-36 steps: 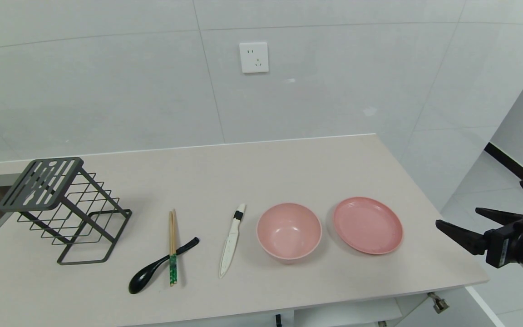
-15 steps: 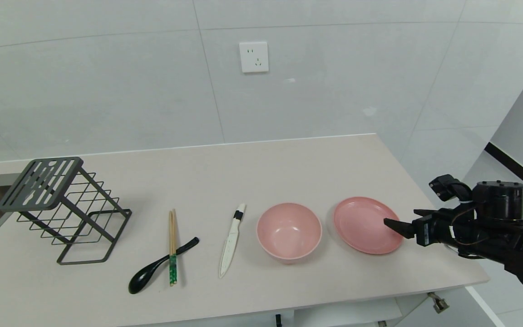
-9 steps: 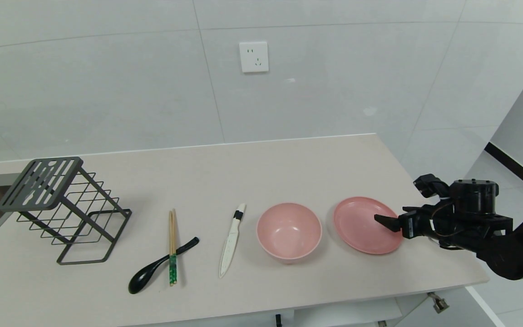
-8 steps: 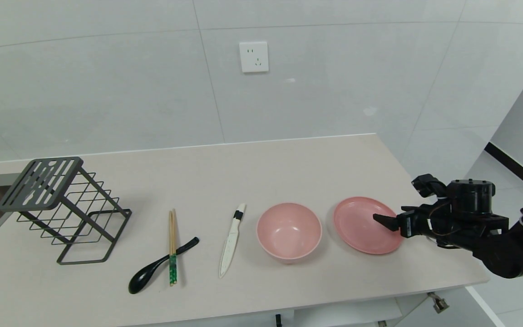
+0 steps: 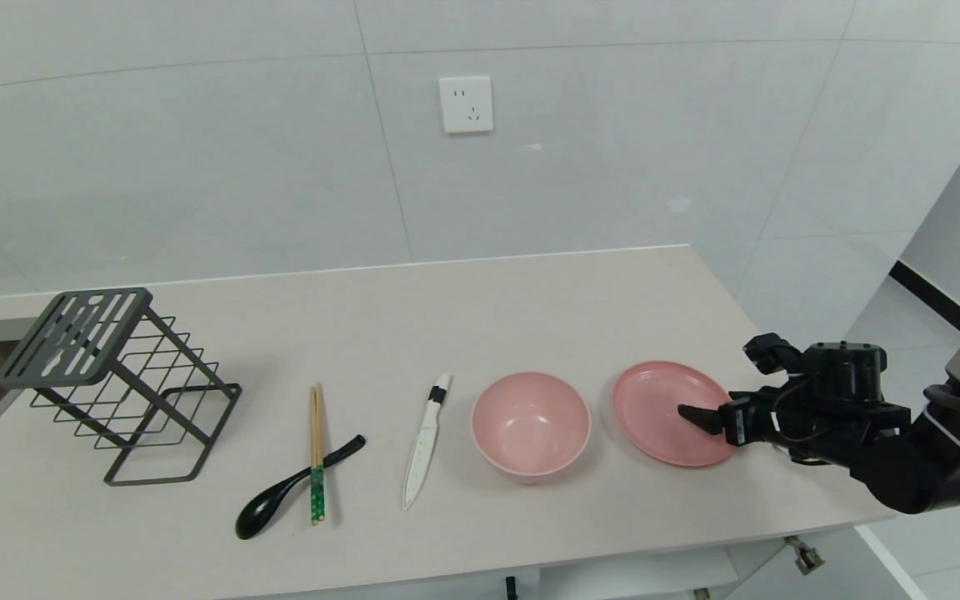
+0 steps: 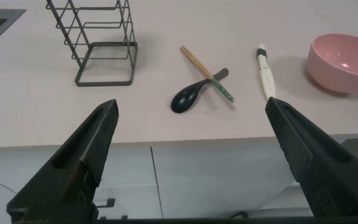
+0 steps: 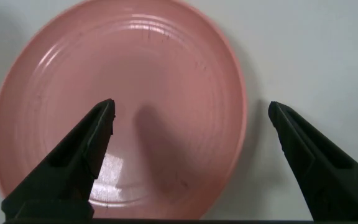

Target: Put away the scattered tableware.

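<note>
The right gripper [image 5: 699,414] is holding its fingers [image 7: 82,155] wide apart and gripping nothing. It is hovering low over the pink plate [image 5: 662,410], with one tip above the plate's inside and the other past its rim, above the bare table [image 5: 488,317]. All this is sitting at the lower right of the head view, the arm coming in from the right edge.

The left gripper [image 6: 189,113] is also spreading its fingers [image 6: 89,146] wide around nothing, hanging out beyond the table's near edge.

The pink bowl [image 5: 530,427] is standing just left of the plate, not touching it. Left of that the white knife [image 5: 423,442] is lying. The chopsticks [image 5: 317,450] are lying across the black spoon [image 5: 278,497] at lower centre-left. The dark wire rack [image 5: 113,379] is standing at far left. A wall socket [image 5: 466,105] is showing at top centre.
</note>
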`<state>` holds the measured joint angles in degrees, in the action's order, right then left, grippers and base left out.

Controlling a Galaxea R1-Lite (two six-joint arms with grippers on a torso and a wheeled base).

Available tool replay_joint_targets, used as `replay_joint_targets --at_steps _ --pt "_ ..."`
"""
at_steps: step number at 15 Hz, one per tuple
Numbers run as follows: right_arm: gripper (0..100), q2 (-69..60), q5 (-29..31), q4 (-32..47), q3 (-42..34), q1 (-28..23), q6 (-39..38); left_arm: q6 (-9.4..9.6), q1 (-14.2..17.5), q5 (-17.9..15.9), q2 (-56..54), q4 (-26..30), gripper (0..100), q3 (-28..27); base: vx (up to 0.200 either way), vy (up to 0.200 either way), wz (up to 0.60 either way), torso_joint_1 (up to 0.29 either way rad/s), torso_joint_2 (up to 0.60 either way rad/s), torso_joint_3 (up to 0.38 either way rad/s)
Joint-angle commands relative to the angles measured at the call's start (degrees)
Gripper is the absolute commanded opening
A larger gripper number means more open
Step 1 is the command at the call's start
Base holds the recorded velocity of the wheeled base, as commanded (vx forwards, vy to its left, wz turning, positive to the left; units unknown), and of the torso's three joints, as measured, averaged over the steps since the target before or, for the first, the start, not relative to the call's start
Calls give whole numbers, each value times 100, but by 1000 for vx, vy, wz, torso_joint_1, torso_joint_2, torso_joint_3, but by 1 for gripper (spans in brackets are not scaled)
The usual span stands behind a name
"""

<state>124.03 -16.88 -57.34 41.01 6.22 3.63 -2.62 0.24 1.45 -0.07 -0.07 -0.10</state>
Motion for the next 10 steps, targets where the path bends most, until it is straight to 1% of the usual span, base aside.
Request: replay_joint_targets --at_steps 1,5,10 --pt "100 -160 -8 -40 -199 117 6 -2 2 4 7 -1 100 1 0 0 0 0 0 0" --pt "100 -151 -25 -58 -251 275 6 -2 2 -4 7 -1 100 1 0 0 0 0 0 0" --pt "100 254 -25 -66 -172 257 6 -2 2 4 7 -1 100 1 0 0 0 0 0 0"
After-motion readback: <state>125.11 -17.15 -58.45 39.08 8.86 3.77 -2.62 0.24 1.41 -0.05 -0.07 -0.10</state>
